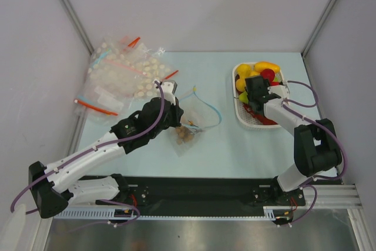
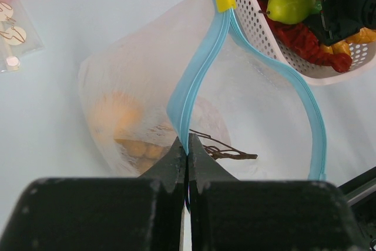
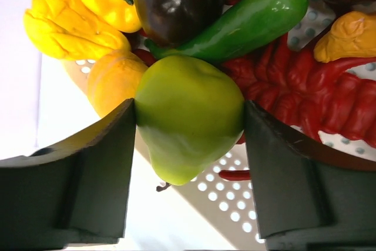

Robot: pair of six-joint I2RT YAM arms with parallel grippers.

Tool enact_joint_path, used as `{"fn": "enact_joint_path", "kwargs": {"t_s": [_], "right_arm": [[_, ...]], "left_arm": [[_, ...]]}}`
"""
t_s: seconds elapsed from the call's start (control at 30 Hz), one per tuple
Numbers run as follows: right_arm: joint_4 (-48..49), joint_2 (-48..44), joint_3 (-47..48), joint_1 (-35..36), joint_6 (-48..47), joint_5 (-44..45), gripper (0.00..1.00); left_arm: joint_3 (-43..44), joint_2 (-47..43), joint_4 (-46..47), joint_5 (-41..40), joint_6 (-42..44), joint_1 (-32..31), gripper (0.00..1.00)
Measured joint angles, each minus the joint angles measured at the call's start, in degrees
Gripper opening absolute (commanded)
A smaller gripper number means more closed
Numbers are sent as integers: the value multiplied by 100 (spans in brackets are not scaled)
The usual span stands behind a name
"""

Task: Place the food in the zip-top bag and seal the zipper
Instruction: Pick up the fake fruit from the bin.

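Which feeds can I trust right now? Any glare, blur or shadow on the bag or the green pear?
Right wrist: pear sharp with only soft highlights; table beyond the tray washed out white. Left wrist: zipper crisp, but the bag looks frosted, hazing its contents. Top external: even light, faint shadows, the clear bag barely visible.

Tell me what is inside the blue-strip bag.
Inside the zip-top bag: orange-tan lumps and a thin brown stem. The hazy plastic blurs their exact shape.
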Motion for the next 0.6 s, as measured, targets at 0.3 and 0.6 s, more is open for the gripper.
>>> {"fn": "enact_joint_path", "kwargs": {"t_s": [0.3,0.6], "right_arm": [[11,-741,-337,-15,-81,-42,56],[850,-3049,-1410,-7,-1637,-691,34]], "left_arm": [[-2,0,-2,2,0,0,0],[-2,17,4,37,9,0,0]]}}
